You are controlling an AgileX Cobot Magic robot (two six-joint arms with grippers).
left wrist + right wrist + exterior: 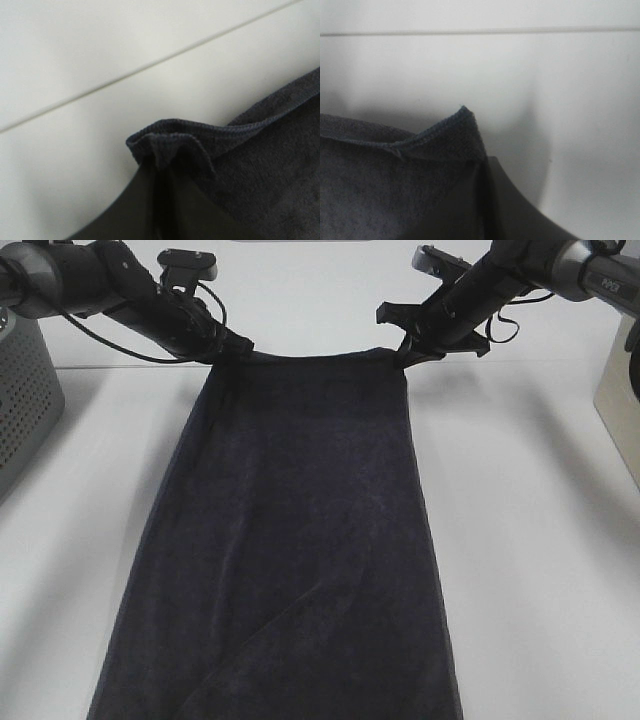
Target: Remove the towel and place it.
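A: Item, towel (300, 540): where is it?
B: Stretched between your grippers over the table (540, 540), lower end out of view. Left gripper (232, 348), right gripper (405, 352): each clamped on one top corner. Pickup looks done; you have placing left.

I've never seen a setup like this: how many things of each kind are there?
Dark towel: 1
Grippers: 2, left gripper and right gripper
Grey perforated container: 1
Pale object at right edge: 1
Total: 5
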